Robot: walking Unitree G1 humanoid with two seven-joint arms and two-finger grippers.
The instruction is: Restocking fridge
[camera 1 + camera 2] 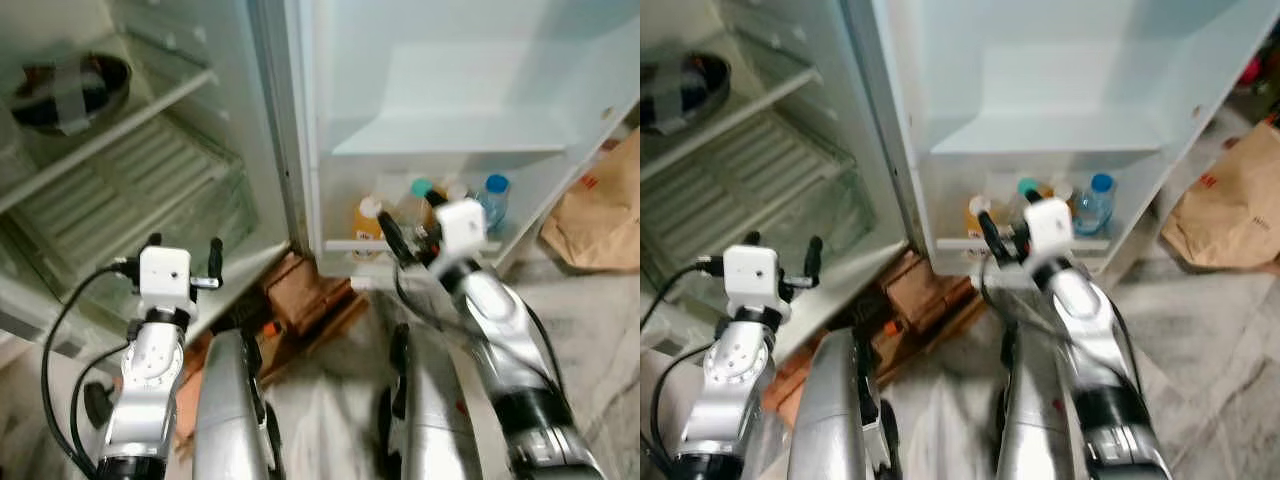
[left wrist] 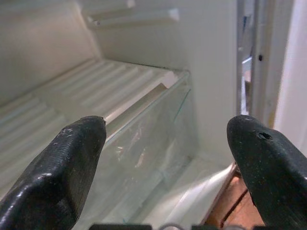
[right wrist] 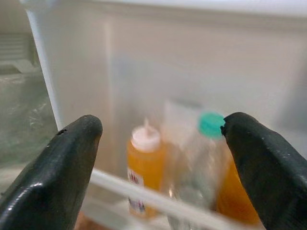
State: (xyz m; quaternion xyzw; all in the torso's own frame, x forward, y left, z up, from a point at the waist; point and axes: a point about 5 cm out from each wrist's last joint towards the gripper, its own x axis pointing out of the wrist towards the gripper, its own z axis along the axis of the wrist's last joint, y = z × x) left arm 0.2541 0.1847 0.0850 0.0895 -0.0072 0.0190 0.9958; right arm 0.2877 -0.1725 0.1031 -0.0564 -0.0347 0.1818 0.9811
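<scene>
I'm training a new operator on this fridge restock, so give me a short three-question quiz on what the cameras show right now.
1. True or false: the right gripper is shut on a bottle.
2. Which bottle in the door shelf has a white nozzle cap? A) the orange bottle B) the teal-capped bottle C) the blue-capped bottle
3. Fill in: the left gripper faces the clear ___ at the bottom of the fridge compartment.

Key
1. False: its fingers are open, short of the bottles.
2. A.
3. Crisper drawer.
</scene>
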